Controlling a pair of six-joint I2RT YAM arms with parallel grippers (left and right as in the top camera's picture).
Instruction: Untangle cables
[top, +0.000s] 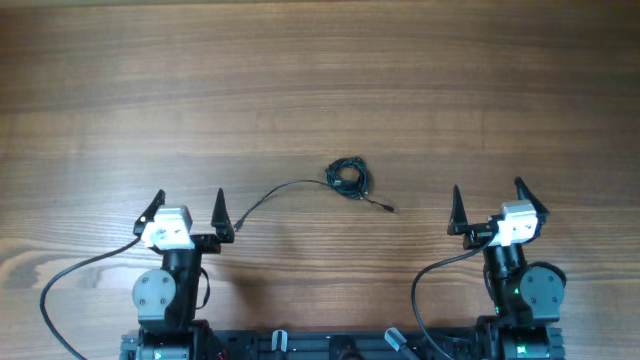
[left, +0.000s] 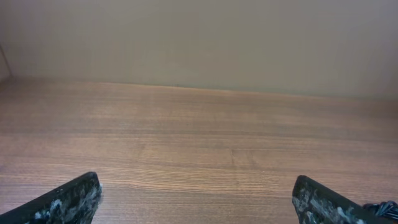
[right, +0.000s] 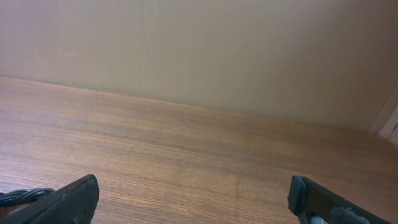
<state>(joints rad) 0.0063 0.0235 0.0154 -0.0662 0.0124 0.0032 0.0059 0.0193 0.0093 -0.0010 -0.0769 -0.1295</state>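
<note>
The cables (top: 348, 176) are thin black wires bundled in a small knot near the table's middle. One strand trails left toward my left gripper and ends near its right finger; a short strand with a tiny plug (top: 386, 207) runs right. My left gripper (top: 188, 208) is open and empty, left of the knot. My right gripper (top: 489, 201) is open and empty, right of the knot. A bit of cable shows at the left edge of the right wrist view (right: 18, 195) and at the lower right of the left wrist view (left: 382, 206).
The wooden table (top: 320, 80) stretches far beyond the knot. Thicker black arm cables (top: 70, 275) loop by each arm base at the near edge. A plain beige wall (left: 199, 37) stands behind the table.
</note>
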